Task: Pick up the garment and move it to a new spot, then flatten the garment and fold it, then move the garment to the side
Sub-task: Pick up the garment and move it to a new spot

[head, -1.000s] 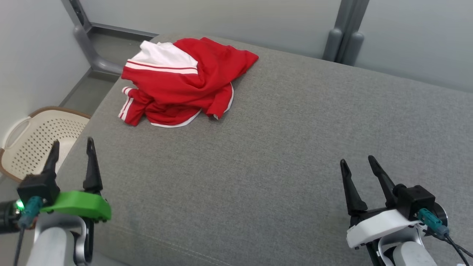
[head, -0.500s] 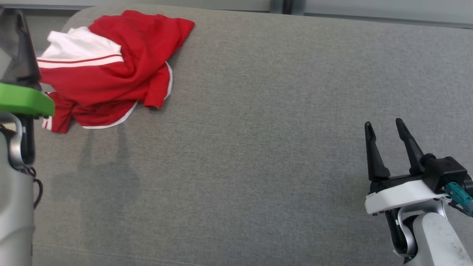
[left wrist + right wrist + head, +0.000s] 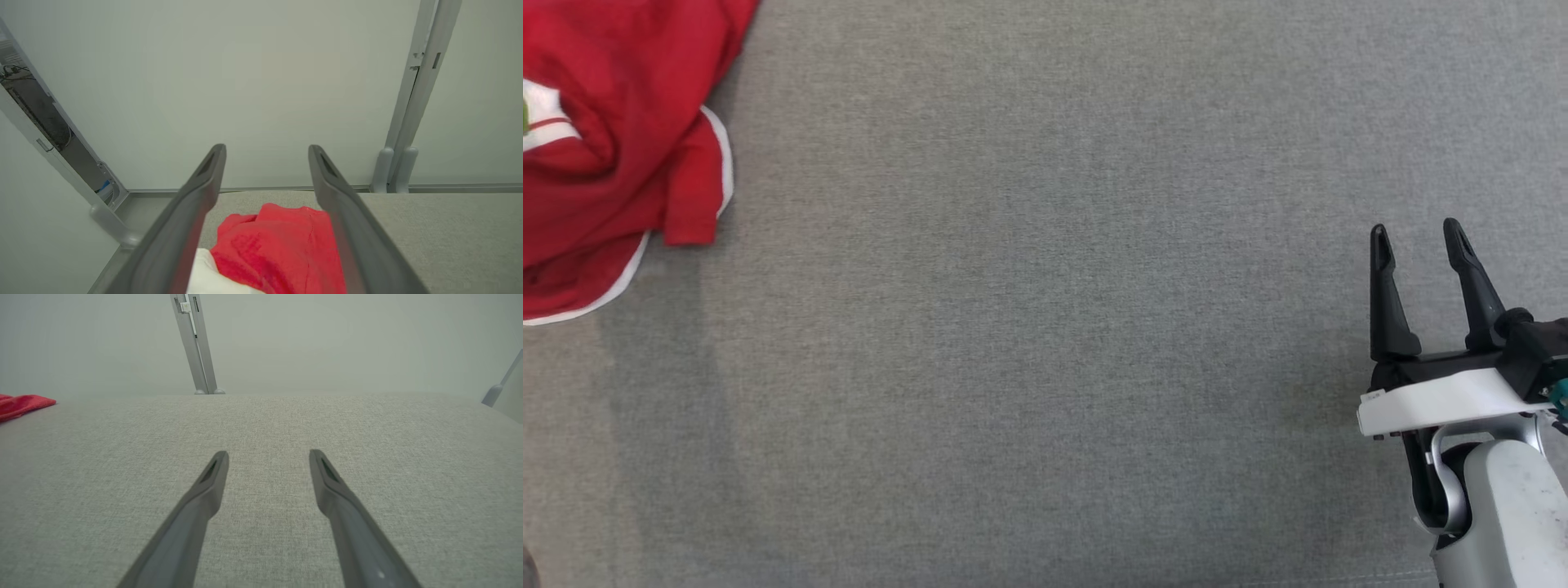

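The garment (image 3: 605,155) is a crumpled red top with white trim, lying at the far left of the grey cushion in the head view, partly cut off by the frame edge. In the left wrist view the garment (image 3: 282,245) lies just below and between my left gripper's (image 3: 265,151) open fingers, which hover above it with nothing held. My right gripper (image 3: 1417,237) stands open at the right side of the cushion, far from the garment, empty. From the right wrist view, a red edge of the garment (image 3: 24,405) shows at far left, well away from the open right gripper (image 3: 267,456).
The grey fabric cushion (image 3: 1045,327) spreads wide between the garment and my right gripper. Pale wall panels and a grey metal post (image 3: 408,134) stand behind the cushion's far edge. A gap with a grey frame leg (image 3: 110,216) lies off its left corner.
The head camera has tilted down and swung right, so the garment slid to the picture's left edge. The left gripper has left the head view. Both grippers stayed open.
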### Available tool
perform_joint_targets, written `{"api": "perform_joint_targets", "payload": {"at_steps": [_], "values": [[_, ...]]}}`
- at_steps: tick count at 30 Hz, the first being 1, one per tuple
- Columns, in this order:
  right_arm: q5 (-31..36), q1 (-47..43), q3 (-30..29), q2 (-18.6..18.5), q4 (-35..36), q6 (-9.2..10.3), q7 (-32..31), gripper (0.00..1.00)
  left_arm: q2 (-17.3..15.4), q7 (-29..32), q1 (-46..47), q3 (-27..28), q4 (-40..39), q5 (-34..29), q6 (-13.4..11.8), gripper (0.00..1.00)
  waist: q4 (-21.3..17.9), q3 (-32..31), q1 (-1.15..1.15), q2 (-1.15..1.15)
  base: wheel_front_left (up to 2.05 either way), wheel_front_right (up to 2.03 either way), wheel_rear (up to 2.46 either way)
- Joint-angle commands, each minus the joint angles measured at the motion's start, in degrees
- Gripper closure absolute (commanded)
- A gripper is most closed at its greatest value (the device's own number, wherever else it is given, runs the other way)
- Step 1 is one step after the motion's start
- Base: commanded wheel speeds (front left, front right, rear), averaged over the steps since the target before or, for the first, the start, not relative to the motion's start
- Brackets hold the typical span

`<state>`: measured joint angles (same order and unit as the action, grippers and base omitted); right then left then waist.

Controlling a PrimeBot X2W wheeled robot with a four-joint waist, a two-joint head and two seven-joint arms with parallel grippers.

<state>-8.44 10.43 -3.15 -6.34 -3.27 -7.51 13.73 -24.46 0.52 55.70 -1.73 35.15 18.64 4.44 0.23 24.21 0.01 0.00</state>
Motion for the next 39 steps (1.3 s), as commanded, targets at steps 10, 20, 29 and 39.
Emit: {"api": "perform_joint_targets", "payload": {"at_steps": [10, 20, 29, 39], "values": [[0.2, 1.3, -0.3, -0.1, -0.6, 0.04, 0.6, 0.00, -2.0, 12.6, 3.9, -0.2, 16.9, 3.1, 0.5, 0.00, -4.1, 2.4, -0.01, 0.00, 0.00, 0.00, 0.00], [0.4, 1.4, 0.2, 0.4, -0.9, 0.04, 0.7, 0.00, -0.9, 19.4, 2.5, -0.4, 25.3, 4.9, -0.3, 0.00, -5.0, 2.3, -0.01, 0.00, 0.00, 0.00, 0.00], [-0.3, 1.6, 0.5, 0.8, -1.8, 0.04, 1.0, 0.00, -2.0, 14.6, 2.2, -1.2, 25.7, 4.1, -0.8, 1.00, -5.9, 1.2, -0.01, 0.00, 0.00, 0.00, 0.00], [-1.0, 0.5, 1.0, 1.4, -3.6, 0.04, 1.2, 0.00, -2.9, 4.8, 3.8, -2.4, 23.5, 3.2, 0.0, 1.00, -4.9, -3.7, -0.01, 0.00, 0.00, 0.00, 0.00]]}}
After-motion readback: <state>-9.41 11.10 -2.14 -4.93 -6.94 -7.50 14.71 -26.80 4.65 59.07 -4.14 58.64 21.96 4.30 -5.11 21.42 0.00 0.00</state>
